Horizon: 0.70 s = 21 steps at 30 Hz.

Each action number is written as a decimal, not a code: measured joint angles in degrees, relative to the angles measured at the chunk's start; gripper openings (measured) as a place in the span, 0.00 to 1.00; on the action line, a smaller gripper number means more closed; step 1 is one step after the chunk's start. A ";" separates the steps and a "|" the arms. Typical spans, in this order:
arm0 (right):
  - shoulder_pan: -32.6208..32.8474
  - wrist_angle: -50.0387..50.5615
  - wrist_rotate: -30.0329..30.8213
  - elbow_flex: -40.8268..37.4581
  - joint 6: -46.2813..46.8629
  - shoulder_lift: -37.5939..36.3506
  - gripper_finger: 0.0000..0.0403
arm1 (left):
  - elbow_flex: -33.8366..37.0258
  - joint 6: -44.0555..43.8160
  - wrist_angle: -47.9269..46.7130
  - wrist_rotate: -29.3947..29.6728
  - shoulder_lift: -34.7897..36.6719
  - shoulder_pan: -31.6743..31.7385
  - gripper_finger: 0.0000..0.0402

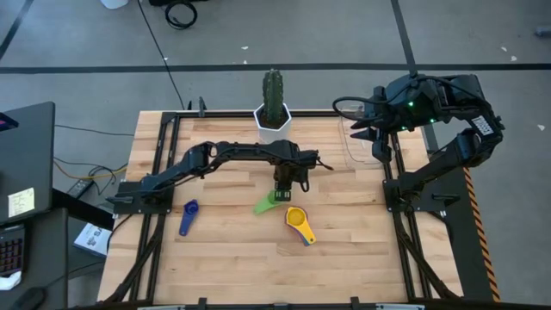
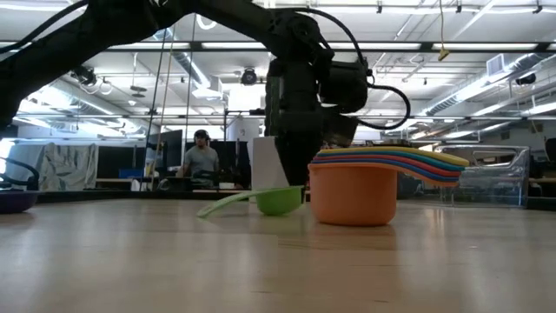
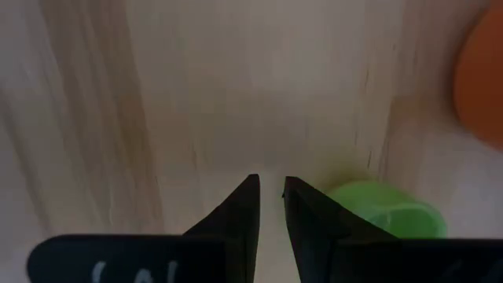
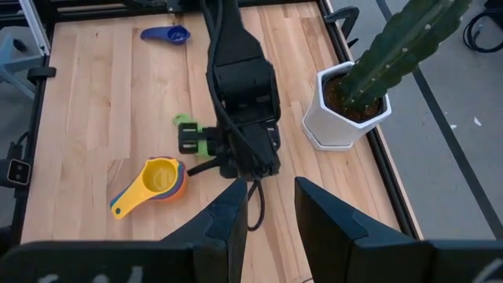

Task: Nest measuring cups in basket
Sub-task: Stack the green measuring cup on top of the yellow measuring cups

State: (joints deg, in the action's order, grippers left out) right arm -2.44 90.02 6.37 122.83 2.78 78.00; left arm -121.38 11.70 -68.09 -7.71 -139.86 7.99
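A stack of nested cups (image 1: 297,218), orange at the bottom (image 2: 352,196) and yellow on top (image 4: 159,174), stands on the table's middle. A green cup (image 1: 267,204) rests on its base beside the stack, handle lying toward the left (image 2: 228,203). A blue cup (image 1: 188,215) lies apart at the left. My left gripper (image 3: 270,189) points down just above the table beside the green cup (image 3: 387,214), its fingers a narrow gap apart with nothing between them. My right gripper (image 4: 269,206) is open and empty, raised by the clear basket (image 1: 363,148) at the far right. My left gripper stands with the outer side of one finger (image 3: 314,212) right beside the green cup's rim (image 3: 357,200). I cannot tell whether it touches the cup. The cup sits upright on the table.
A white pot with a green cactus (image 1: 274,112) stands at the far edge, behind the left gripper. Black frame rails run along the table's left (image 1: 159,155) and right (image 1: 389,185) sides. Bare wood lies toward the near edge (image 1: 258,267).
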 joint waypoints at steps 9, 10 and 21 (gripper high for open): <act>-0.02 -0.02 0.02 0.00 0.00 0.00 0.28 | -1.35 -2.76 -2.26 2.16 -0.17 1.21 0.17; -0.01 -0.04 0.02 0.00 0.00 -0.02 0.28 | -1.64 -3.79 -3.18 2.20 -0.17 1.46 0.17; 0.00 -0.26 0.02 0.00 0.20 -0.02 0.28 | -4.04 -2.35 -10.77 -8.56 0.60 3.25 0.16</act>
State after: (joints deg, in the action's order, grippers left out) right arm -2.44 89.76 6.39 122.83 2.98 77.97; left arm -125.43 9.35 -78.86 -16.27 -139.26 11.25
